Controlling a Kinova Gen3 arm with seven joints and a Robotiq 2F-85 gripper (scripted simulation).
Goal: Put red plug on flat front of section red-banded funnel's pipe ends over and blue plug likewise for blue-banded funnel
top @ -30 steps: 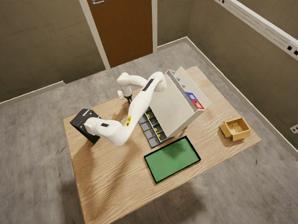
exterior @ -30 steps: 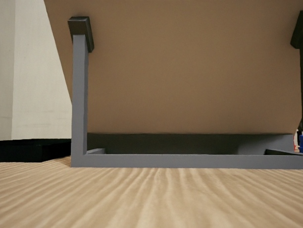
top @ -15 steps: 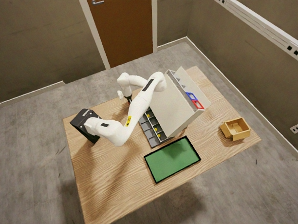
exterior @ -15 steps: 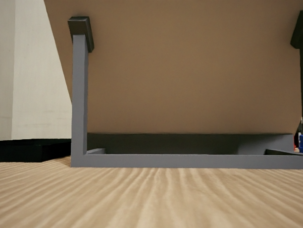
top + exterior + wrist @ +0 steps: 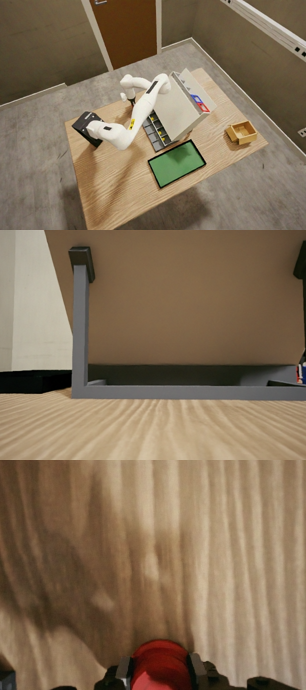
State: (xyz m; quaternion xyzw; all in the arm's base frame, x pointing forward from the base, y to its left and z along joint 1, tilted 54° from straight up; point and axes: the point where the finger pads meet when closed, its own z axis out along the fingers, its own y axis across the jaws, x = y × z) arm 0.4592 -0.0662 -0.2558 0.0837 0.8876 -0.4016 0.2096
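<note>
- Gripper (image 5: 133, 102) (image 5: 160, 671) pointing down at the table (image 5: 110, 172) (image 5: 152, 427) (image 5: 245, 560), fingers narrowed onto the red plug (image 5: 132, 106) (image 5: 160, 664), one pad on each side.
- Red plug near the table's door-side edge, between arm base (image 5: 86, 127) and sloped cover (image 5: 175, 107); can't tell if it touches the wood.
- Blue thing (image 5: 304, 374) at exterior view's right edge, mostly cut off; can't tell if it's the blue plug.
- Red-banded funnel (image 5: 208, 110) at the end of the top row, blue-banded funnel (image 5: 193, 98) right beside it.
- Three yellow marbles (image 5: 152, 118) in separate compartments below the cover, flat gray front parts (image 5: 158, 145) alongside.
- Green tray (image 5: 177, 162) with black rim lying near the cover's lower corner.
- Open cardboard box (image 5: 247, 139) well apart, near the far table corner.
</note>
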